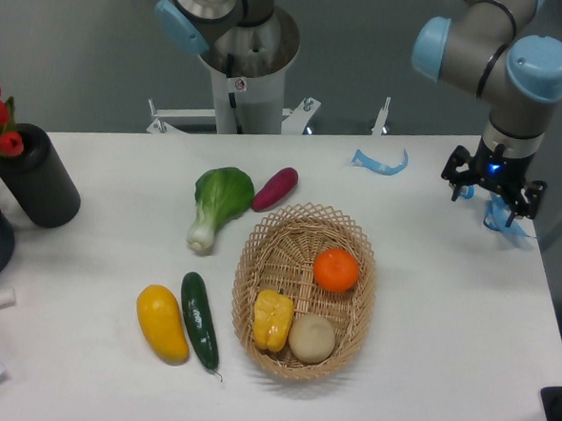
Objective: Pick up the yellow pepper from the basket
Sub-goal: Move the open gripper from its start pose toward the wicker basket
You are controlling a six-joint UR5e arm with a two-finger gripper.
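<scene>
The pepper [272, 319] lies open from above in the basket [261, 230], its left side against the wall. A tan ball [311, 338] touches its right; the orange [337, 269] sits near, upper right.

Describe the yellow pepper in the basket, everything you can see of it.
The yellow pepper is small, blocky and bright yellow, with lobed, ridged sides and a glossy skin. It lies in the lower left part of the woven wicker basket, close beside a round tan fruit on its right, apparently touching. The orange sits apart, above. Nothing grips it.
</scene>
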